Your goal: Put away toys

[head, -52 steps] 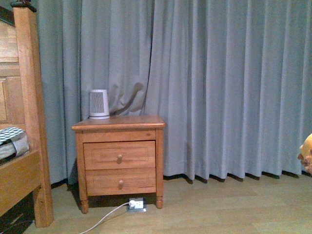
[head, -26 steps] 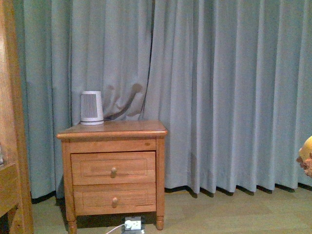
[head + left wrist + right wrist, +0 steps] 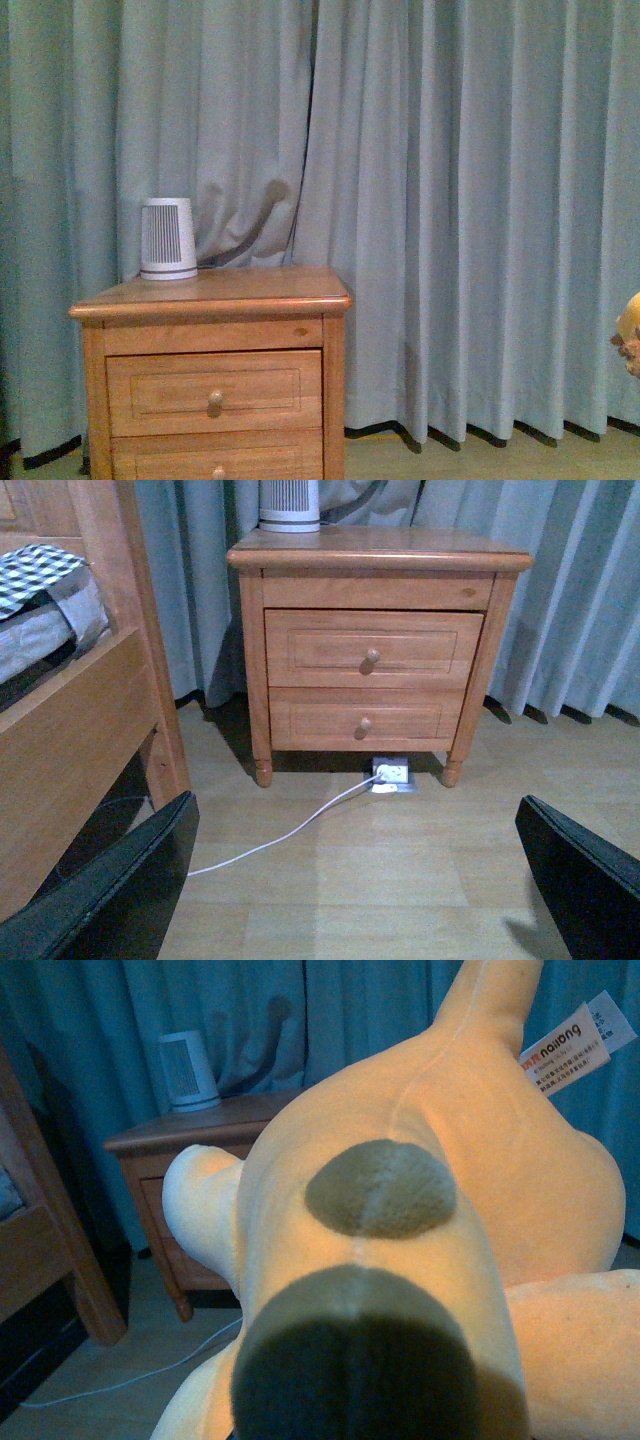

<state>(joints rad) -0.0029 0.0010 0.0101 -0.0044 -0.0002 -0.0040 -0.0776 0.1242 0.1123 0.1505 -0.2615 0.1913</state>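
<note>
One plush toy (image 3: 400, 1220) fills the right wrist view, aloft, hiding the right fingers, so their grip cannot be told. Left fingers (image 3: 110, 880) are spread wide, empty. Beyond, the nightstand (image 3: 380, 562) has both drawers shut: the left should likely pull the top drawer (image 3: 320, 645) squarely by its knob (image 3: 371, 657), clear of the white device (image 3: 168, 240) on the back-left corner.
</note>
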